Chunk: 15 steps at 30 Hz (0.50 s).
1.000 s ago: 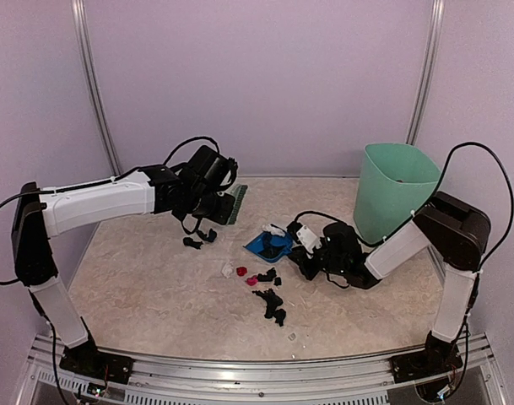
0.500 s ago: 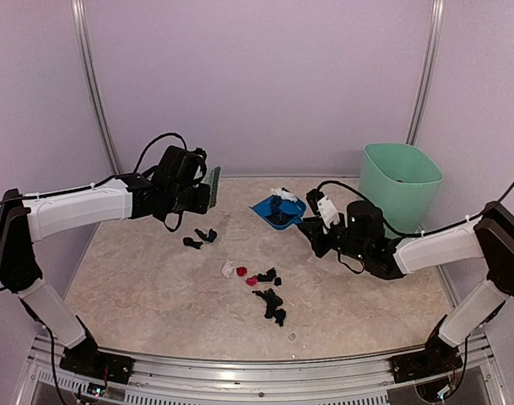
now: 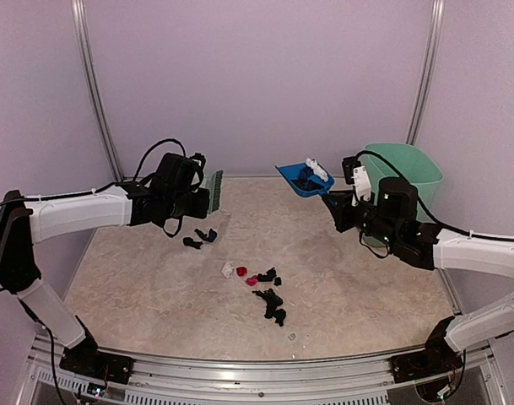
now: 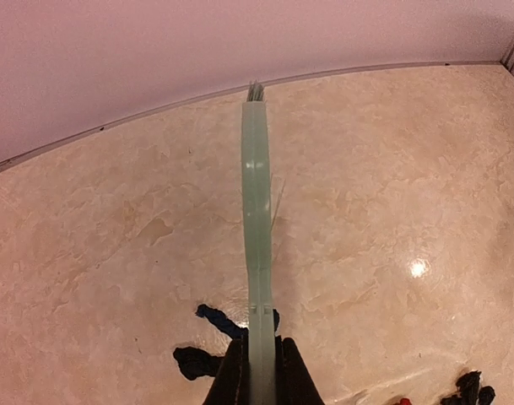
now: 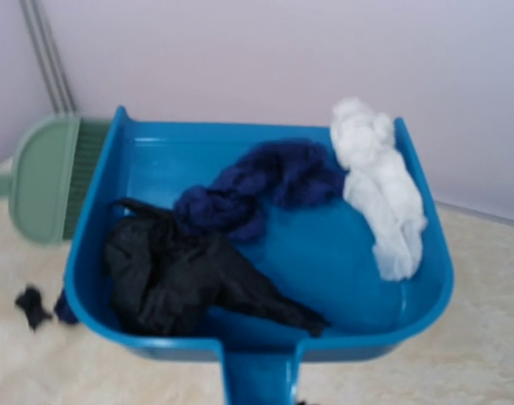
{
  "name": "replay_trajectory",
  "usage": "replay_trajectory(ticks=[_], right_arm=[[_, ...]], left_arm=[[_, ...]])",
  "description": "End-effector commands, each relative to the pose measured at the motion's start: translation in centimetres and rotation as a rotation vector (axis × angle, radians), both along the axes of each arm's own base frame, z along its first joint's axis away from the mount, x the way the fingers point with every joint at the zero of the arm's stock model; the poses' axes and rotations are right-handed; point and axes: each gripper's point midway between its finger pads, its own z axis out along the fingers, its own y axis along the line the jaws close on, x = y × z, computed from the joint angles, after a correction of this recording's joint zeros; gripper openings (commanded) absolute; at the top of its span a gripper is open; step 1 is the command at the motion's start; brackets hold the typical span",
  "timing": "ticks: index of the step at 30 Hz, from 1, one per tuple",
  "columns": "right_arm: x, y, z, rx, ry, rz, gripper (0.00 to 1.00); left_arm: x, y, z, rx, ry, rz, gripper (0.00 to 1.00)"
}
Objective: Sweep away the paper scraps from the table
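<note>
Several paper scraps point(image 5: 197, 278) in blue dustpan point(image 5: 265, 253), gripped by right hand point(image 3: 336, 199) near bin point(image 3: 408, 173); left hand point(image 3: 203, 201) clamped on green brush point(image 3: 213, 187); more on surface point(image 3: 366, 287) toward near edge.

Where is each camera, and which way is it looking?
Top: above and behind the arms, looking down at the table; both arms show, left gripper and right gripper.
Left wrist: on the left arm, looking along its held brush toward the back wall; gripper fingers at the bottom.
Right wrist: on the right arm, looking into its held dustpan; its gripper hardly shows.
Shared: the brush shows in all three.
</note>
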Motion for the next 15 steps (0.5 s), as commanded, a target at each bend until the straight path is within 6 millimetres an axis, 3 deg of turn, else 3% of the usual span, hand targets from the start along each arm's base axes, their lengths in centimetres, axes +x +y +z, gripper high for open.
replay_trajectory(ticks=[1, 15], right_arm=[[0.6, -2.9, 3.3, 0.108, 0.037, -0.093, 0.00], [0.8, -10.6, 10.1, 0.203, -0.041, -0.300, 0.00]], left_arm=[[-0.1, -0.3, 2.9, -0.068, -0.072, -0.022, 0.00], [-1.2, -0.9, 3.8, -0.091, -0.085, -0.051, 0.00]])
